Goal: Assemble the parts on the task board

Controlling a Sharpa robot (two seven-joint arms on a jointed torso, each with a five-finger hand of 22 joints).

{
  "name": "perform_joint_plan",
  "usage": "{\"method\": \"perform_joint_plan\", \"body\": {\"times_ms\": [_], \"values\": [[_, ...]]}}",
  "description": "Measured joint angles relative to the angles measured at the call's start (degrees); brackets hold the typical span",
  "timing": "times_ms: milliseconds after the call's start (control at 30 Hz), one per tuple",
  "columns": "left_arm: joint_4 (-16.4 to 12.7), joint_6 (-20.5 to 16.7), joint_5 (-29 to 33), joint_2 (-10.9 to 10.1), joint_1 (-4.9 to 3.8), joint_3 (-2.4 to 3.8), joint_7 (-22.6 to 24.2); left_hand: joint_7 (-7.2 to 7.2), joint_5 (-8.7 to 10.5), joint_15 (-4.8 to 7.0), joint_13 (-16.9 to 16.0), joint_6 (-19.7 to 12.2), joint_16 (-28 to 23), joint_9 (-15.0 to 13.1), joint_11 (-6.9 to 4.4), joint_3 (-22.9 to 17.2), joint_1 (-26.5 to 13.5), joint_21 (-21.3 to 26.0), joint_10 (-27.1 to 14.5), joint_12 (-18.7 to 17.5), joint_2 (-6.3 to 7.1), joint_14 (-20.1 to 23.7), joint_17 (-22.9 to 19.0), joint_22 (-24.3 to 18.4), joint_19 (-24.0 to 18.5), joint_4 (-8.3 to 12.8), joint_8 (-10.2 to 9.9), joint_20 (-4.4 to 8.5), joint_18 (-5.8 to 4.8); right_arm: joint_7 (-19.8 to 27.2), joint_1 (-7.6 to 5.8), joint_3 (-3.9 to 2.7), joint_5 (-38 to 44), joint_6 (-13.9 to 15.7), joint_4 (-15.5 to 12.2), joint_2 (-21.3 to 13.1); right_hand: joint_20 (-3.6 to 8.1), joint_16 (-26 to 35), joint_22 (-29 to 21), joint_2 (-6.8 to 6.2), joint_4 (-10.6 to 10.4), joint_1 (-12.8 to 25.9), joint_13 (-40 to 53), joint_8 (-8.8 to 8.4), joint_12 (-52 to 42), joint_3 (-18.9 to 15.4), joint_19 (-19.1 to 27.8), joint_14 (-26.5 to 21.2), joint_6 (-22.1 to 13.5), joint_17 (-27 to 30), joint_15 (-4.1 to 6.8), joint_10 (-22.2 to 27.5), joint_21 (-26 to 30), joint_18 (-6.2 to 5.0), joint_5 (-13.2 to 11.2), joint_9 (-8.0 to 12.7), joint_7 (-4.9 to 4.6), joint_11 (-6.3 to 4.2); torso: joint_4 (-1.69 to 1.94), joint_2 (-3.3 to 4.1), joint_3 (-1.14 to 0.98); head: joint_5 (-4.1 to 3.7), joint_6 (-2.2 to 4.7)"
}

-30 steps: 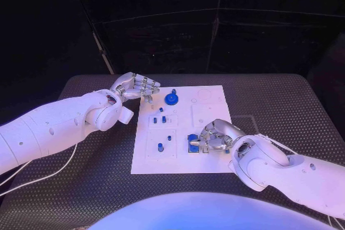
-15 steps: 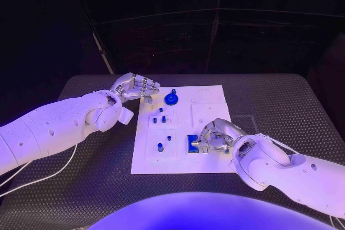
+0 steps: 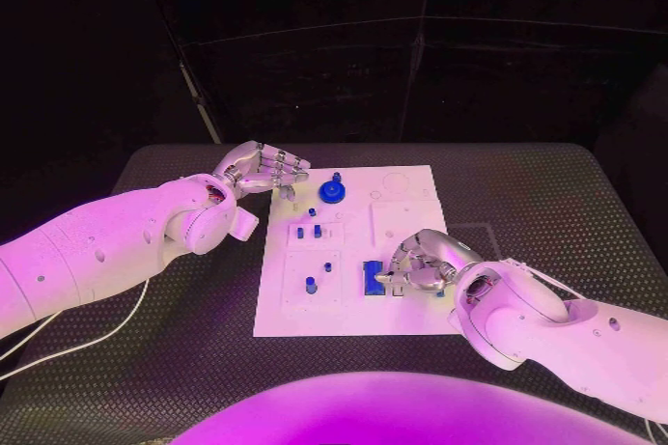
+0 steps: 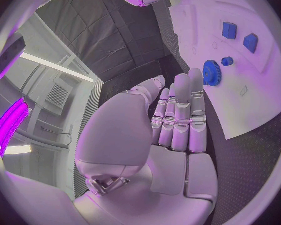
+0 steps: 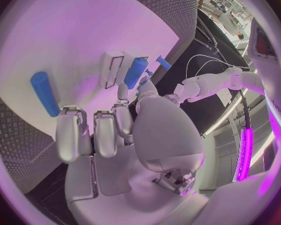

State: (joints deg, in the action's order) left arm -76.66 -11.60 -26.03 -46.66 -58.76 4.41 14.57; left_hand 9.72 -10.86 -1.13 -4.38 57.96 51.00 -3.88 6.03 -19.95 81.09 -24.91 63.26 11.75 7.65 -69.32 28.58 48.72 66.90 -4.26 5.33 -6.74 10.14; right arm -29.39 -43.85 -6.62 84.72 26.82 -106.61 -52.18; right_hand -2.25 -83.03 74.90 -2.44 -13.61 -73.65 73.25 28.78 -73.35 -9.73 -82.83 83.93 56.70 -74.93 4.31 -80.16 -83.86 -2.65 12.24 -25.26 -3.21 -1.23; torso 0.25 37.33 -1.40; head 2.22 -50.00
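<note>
- The task board (image 3: 351, 247) lies in the middle of the tabletop (image 3: 557, 204), with its long axis running from the near edge to the far edge.
- A blue block part (image 3: 374, 277) stands near the board's near right corner, and its long axis follows the board's own.
- The right robot hand (image 3: 418, 264) is at this part, just on its right side. Its fingertips (image 5: 145, 78) curl down and hover above the block without touching it; I judge it does not press, pinch or hold the part.
- A loose blue cylinder (image 5: 44, 93) lies on the board beside the same hand, apart from its fingers.
- A blue gear (image 3: 331, 188) sits near the board's far edge, with small blue pegs (image 3: 312, 231) in sockets on the board's left half.
- The left robot hand (image 3: 259, 168) hovers at the far left corner, just beside the gear; its fingers are straight, close together, and hold nothing.
- So the right robot hand is the nearer 1 to the block, and the left robot hand to the gear.
</note>
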Motion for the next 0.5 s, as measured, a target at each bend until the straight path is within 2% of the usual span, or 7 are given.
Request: {"method": "perform_joint_plan", "body": {"times_ms": [67, 100, 167, 233, 300, 367, 500], "values": [[0.0, 0.0, 0.0, -0.1, 0.00, 0.00, 0.0, 0.00, 0.00, 0.00, 0.0, 0.0, 0.0, 0.0, 0.00, 0.0, 0.0, 0.0, 0.0, 0.0, 0.00, 0.0, 0.0, 0.0, 0.0, 0.0, 0.0, 0.00, 0.00, 0.7, 0.00, -0.12, -0.3, 1.0, -1.5, -1.8, 0.00, 0.0, 0.0, 0.22, -0.4, 0.2, -0.3, -0.38, 0.4, -0.4, 0.0, 0.0, -0.5, 0.0, 0.00, 0.0, 0.0, 0.00, 1.8, 0.1, -0.21, 0.01, -0.01, 0.00, -0.03, -0.18, 0.00], [0.0, 0.0, 0.0, -0.1, 0.00, 0.00, 0.0, 0.00, 0.00, 0.00, 0.0, 0.0, 0.0, 0.0, 0.00, 0.0, 0.0, 0.0, 0.0, 0.0, 0.00, 0.0, 0.0, 0.0, 0.0, 0.0, 0.0, 0.00, 0.00, 1.0, 0.03, -0.37, -0.4, 1.3, -1.9, -2.6, 0.00, 0.0, 0.0, 0.27, -0.6, 0.3, -0.4, -0.68, 0.5, -0.6, 0.0, 0.0, -0.7, 0.0, 0.00, 0.1, 0.0, -0.01, 2.4, 0.2, -0.34, 0.15, -0.01, 0.00, -0.03, -0.34, 0.00], [0.0, 0.0, 0.0, -0.2, 0.00, 0.00, 0.0, 0.00, 0.00, 0.00, 0.0, 0.0, 0.0, 0.0, 0.00, 0.0, 0.0, 0.0, 0.0, 0.0, 0.00, 0.0, 0.0, 0.0, 0.0, 0.0, 0.0, 0.00, 0.00, 1.6, 0.01, -1.33, -0.7, 1.8, -2.7, -4.4, 0.00, 0.0, 0.0, 0.89, -1.0, 0.3, -0.9, -1.37, 1.3, -1.0, 0.0, 0.0, -1.4, 0.0, 0.00, 0.7, 0.0, 0.00, 3.2, 0.6, -0.66, 0.65, -0.01, -0.01, -0.02, -0.57, 0.00], [0.0, 0.0, 0.0, -0.3, 0.00, 0.00, 0.0, 0.00, 0.00, 0.00, 0.0, 0.0, 0.0, 0.0, 0.00, 0.0, 0.0, 0.1, 0.0, 0.0, 0.00, 0.0, 0.0, 0.0, 0.0, 0.0, 0.0, 0.00, 0.00, 1.7, -0.12, -1.74, -0.9, 1.7, -3.0, -6.0, -0.45, 0.4, 0.0, 1.43, -1.4, 0.6, -2.4, -2.45, 2.9, -1.4, 0.5, 0.0, -2.1, 0.0, -0.03, 1.5, 0.6, -0.01, 3.4, 1.1, -1.07, 1.28, -0.05, -0.03, 0.01, -0.81, 0.00], [0.0, 0.0, 0.0, -0.3, 0.02, 0.00, 0.0, 0.00, 0.00, 0.00, 0.0, 0.0, 0.0, 0.0, 0.00, 0.0, 0.0, 0.2, 0.0, 0.0, 0.00, 0.0, -0.1, 0.0, 0.0, 0.0, 0.0, 0.00, 0.00, 1.8, -0.13, -1.95, -1.1, 1.1, -3.0, -7.5, -0.63, 0.5, 0.0, 1.86, -1.7, 0.2, -3.3, -3.51, 4.0, -1.7, 0.6, 0.1, -2.2, 0.0, -0.55, 2.0, 0.8, -0.01, 3.4, 1.6, -1.19, 1.36, -0.12, -0.05, 0.04, -1.07, 0.00], [0.0, 0.0, 0.0, -0.4, 0.03, 0.00, 0.0, 0.00, 0.00, 0.00, 0.0, 0.0, 0.0, 0.0, 0.00, 0.0, 0.0, 0.2, 0.0, 0.0, 0.00, 0.0, -0.1, 0.0, 0.0, 0.0, 0.0, 0.00, 0.00, 1.7, -0.11, -2.10, -1.1, 0.5, -2.9, -8.4, -0.63, 0.5, 0.0, 2.25, -1.7, -0.2, -3.5, -4.24, 4.1, -1.7, 0.6, 0.1, -2.5, 0.0, -0.54, 2.1, 0.8, -0.01, 3.2, 2.1, -1.49, 1.44, -0.22, -0.09, 0.07, -1.29, 0.00], [0.0, 0.0, 0.0, -0.4, 0.13, 0.00, 0.0, 0.00, 0.00, 0.00, 0.0, 0.0, 0.0, 0.0, 0.00, 0.0, 0.0, 0.2, 0.0, 0.0, 0.00, 0.0, -0.1, 0.0, 0.0, 0.0, 0.0, 0.00, 0.00, 1.1, -0.08, -2.28, -1.0, -0.8, -2.9, -9.7, -0.75, 0.5, 0.0, 2.49, -1.9, -0.4, -3.5, -5.14, 4.1, -1.9, 0.8, 0.1, -2.5, 0.0, -0.54, 2.1, 0.8, -0.01, 3.2, 2.6, -1.49, 1.44, -0.58, -0.13, 0.07, -1.64, 0.00]]}}
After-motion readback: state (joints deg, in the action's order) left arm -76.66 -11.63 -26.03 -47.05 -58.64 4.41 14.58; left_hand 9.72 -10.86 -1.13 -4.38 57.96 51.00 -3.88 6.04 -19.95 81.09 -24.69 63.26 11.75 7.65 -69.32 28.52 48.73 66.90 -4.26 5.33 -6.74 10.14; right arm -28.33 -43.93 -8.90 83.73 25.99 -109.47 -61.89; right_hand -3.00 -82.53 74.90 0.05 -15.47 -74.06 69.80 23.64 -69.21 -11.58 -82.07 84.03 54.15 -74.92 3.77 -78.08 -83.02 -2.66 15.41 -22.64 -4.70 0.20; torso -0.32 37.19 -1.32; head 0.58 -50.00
